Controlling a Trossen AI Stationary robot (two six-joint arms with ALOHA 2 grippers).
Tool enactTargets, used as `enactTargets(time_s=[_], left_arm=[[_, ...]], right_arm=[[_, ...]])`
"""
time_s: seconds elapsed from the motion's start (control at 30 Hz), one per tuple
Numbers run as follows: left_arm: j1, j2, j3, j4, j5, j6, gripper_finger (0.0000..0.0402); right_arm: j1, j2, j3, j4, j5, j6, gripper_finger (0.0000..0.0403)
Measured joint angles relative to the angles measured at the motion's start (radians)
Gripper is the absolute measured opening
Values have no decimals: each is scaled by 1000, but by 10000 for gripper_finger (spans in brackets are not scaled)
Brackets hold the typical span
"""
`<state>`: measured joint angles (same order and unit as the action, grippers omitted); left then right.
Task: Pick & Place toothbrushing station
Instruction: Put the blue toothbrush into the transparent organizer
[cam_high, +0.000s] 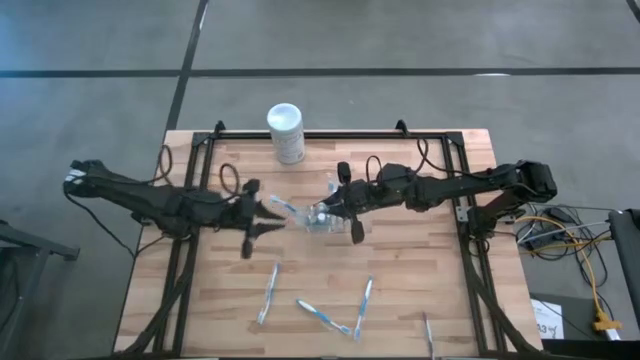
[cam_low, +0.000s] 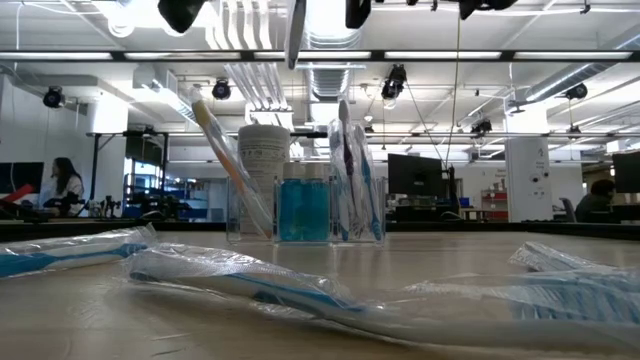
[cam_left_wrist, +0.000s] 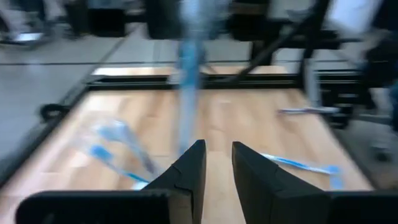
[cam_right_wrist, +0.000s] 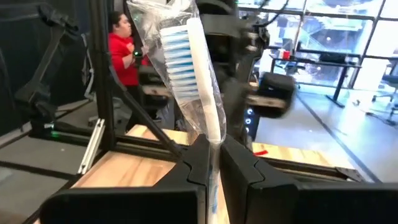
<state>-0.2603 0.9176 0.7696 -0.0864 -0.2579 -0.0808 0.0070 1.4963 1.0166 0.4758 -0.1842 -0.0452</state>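
You'll find the clear holder (cam_low: 305, 210) upright mid-table, nearer the far edge. The right gripper (cam_right_wrist: 214, 158) pinches a wrapped toothbrush (cam_right_wrist: 193, 68), lower end hidden. The left gripper (cam_left_wrist: 217, 165) stands narrowly parted, empty.

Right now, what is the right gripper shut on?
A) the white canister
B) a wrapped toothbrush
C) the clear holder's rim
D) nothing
B: in the right wrist view the right gripper has its fingers pinched on a wrapped toothbrush that stands up between them, bristles showing through the wrapper.
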Motion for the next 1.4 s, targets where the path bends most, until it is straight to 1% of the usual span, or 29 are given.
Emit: enactTargets(time_s=[0.07, 0.1, 0.23, 0.27, 0.33, 0.4, 0.53, 0.63, 0.8, 0.93, 1.07, 1.4], left_arm=[[-61, -35, -39, 18, -9, -18, 73], [-97, -50, -61, 31, -35, -20, 66], [-242, -93, -142, 67, -219, -19, 16], [-273, -102, -158, 67, -261, -23, 8], [-323, -107, -181, 70, -320, -35, 8], [-359, -112, -200, 67, -349, -54, 11], [-391, -116, -209, 73, -355, -75, 9], [-395, -116, -209, 72, -356, -75, 6], [-394, -117, -209, 76, -358, -74, 9], [-394, -119, -209, 79, -358, -70, 12], [-394, -121, -209, 84, -358, -70, 9], [-394, -119, -209, 87, -358, -50, 10]], right_arm=[[-11, 14, 0, -2, 0, 23, 13], [-15, 26, 0, 1, 0, 33, 13], [-38, 77, 0, 54, 0, 60, 13], [-43, 94, 0, 68, 1, 69, 13], [-51, 130, 0, 88, 1, 91, 13], [-59, 171, 0, 119, 0, 113, 13], [-78, 237, 16, 135, 3, 149, 13], [-86, 289, 52, 136, 4, 151, 13], [-87, 365, 130, 73, 6, 143, 13], [-87, 396, 158, 27, 77, 143, 13], [-87, 398, 142, 9, 187, 147, 13], [-86, 403, 84, 28, 239, 147, 13]])
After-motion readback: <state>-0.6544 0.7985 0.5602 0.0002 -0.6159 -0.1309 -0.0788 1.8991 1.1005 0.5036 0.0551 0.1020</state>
